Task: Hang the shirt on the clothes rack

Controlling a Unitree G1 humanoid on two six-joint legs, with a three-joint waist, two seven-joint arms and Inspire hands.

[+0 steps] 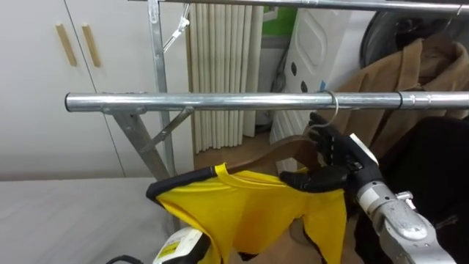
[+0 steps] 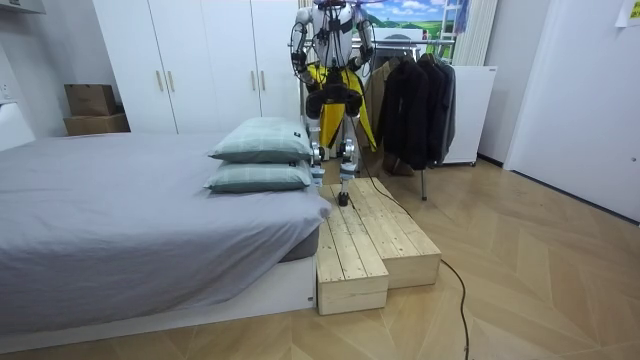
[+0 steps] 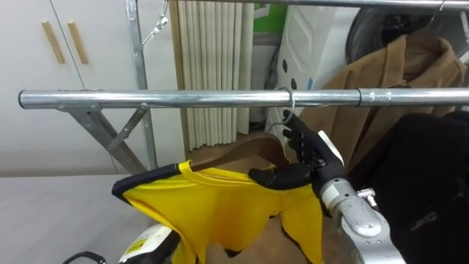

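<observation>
Right hand (image 1: 341,165) of the humanoid, reaching in from the lower right, has its fingers (image 1: 326,143) open beside the neck of a wooden hanger (image 1: 286,150), thumb lying along the hanger's shoulder. A yellow garment (image 1: 249,205) is draped over the hanger just below the steel rail (image 1: 220,102) of a clothes rack, and the hanger's wire hook (image 1: 334,103) sits at the rail, looped over it. At the bottom edge the left hand (image 1: 178,246) shows beneath the yellow cloth; whether its fingers are spread or closed cannot be told. A brown coat (image 1: 410,81) and a dark garment (image 1: 440,161) hang to the right, white wardrobe doors (image 1: 44,88) stand behind. Seen from across the room, the robot stands at the far end of a low wooden platform (image 2: 370,240) beside the bed (image 2: 120,220), facing the rack.
</observation>
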